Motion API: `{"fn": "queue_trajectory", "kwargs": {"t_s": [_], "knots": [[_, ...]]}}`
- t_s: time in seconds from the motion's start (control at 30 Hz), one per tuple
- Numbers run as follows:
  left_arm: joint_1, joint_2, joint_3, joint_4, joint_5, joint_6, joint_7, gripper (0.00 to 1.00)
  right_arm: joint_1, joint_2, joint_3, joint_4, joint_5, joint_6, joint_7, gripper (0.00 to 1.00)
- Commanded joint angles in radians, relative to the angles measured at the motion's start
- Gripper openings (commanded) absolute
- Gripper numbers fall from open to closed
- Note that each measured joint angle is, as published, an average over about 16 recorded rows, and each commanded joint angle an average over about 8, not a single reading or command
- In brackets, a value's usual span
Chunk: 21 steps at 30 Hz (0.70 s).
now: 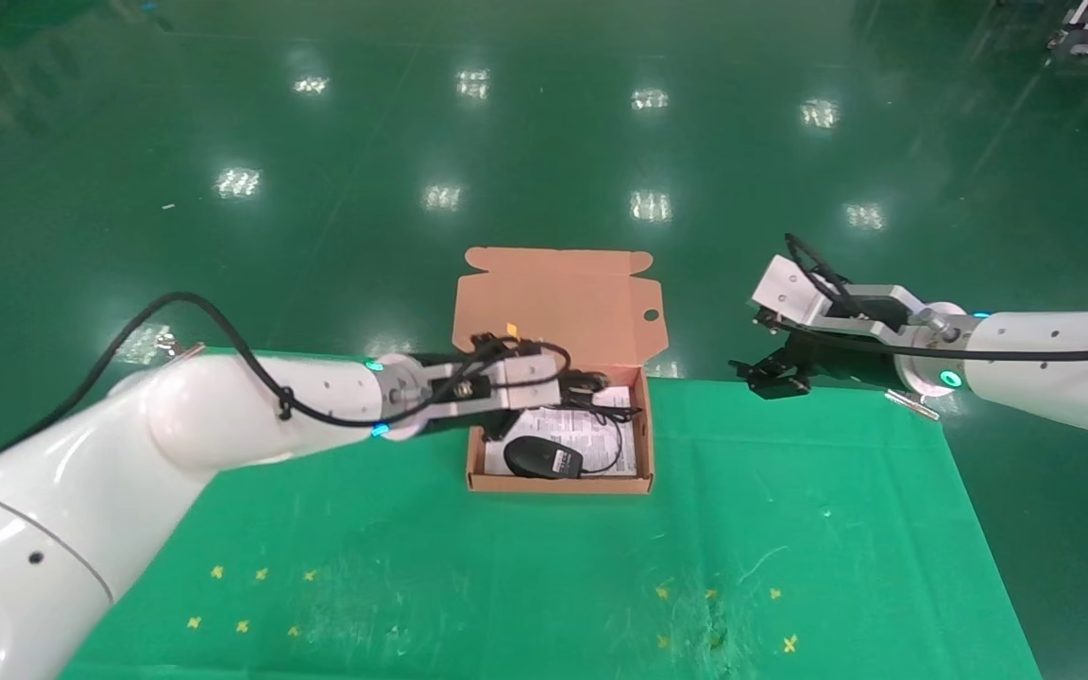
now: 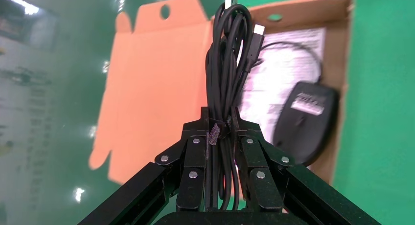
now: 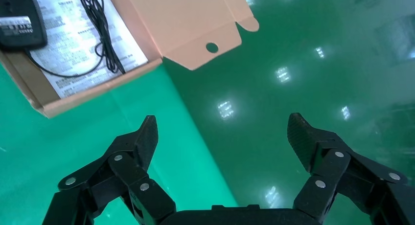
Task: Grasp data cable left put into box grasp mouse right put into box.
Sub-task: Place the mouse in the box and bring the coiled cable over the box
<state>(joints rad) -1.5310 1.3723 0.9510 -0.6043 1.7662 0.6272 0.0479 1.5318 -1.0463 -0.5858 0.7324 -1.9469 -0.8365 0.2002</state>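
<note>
The box [image 1: 643, 444] lies open at the table's back middle, its flap lid [image 1: 558, 302] raised behind it. The black mouse [image 1: 542, 458] rests on the white sheet inside, its thin cord [image 1: 618, 436] curling beside it. My left gripper [image 1: 570, 382] hovers over the box's back part, shut on the data cable [image 1: 596, 382]. In the left wrist view the cable's long loops [image 2: 227, 63] stick out past the gripper [image 2: 221, 129], above the sheet and next to the mouse [image 2: 306, 120]. My right gripper [image 1: 771, 373] hangs open and empty to the right of the box, at the table's back edge.
A green cloth [image 1: 544, 586] covers the table, with small yellow marks toward the front. Glossy green floor [image 1: 544, 142] lies behind. The right wrist view shows the box's corner [image 3: 98, 88], the mouse [image 3: 19, 24] and its cord [image 3: 100, 24] beyond the open right gripper [image 3: 222, 124].
</note>
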Motion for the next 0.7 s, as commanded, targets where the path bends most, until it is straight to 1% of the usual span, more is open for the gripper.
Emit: {"fn": "queue_trajectory", "kwargs": {"t_s": [0.03, 0.1, 0.13, 0.23, 0.37, 0.4, 0.7], "knots": [[0.007, 0.001, 0.035, -0.006, -0.042, -0.010, 0.011, 0.00, 0.001, 0.008, 0.000, 0.007, -0.002, -0.004, 0.002, 1.00], [0.007, 0.001, 0.065, -0.009, -0.071, -0.016, 0.013, 0.00, 0.003, 0.010, -0.001, 0.008, -0.004, -0.008, 0.001, 1.00], [0.007, 0.002, 0.078, -0.010, -0.084, -0.019, 0.014, 0.06, 0.004, 0.012, -0.001, 0.009, -0.004, -0.009, 0.000, 1.00], [0.006, 0.003, 0.110, -0.013, -0.118, -0.025, 0.017, 0.43, 0.005, 0.014, -0.001, 0.010, -0.004, -0.011, 0.000, 1.00], [0.005, 0.005, 0.127, -0.015, -0.140, -0.030, 0.018, 0.93, 0.005, 0.016, -0.001, 0.011, -0.004, -0.012, 0.000, 1.00], [0.005, 0.005, 0.128, -0.016, -0.142, -0.030, 0.018, 1.00, 0.005, 0.016, -0.001, 0.011, -0.004, -0.012, 0.000, 1.00], [0.004, 0.003, 0.117, -0.015, -0.126, -0.028, 0.017, 1.00, 0.005, 0.014, -0.001, 0.010, -0.004, -0.012, -0.001, 1.00]]}}
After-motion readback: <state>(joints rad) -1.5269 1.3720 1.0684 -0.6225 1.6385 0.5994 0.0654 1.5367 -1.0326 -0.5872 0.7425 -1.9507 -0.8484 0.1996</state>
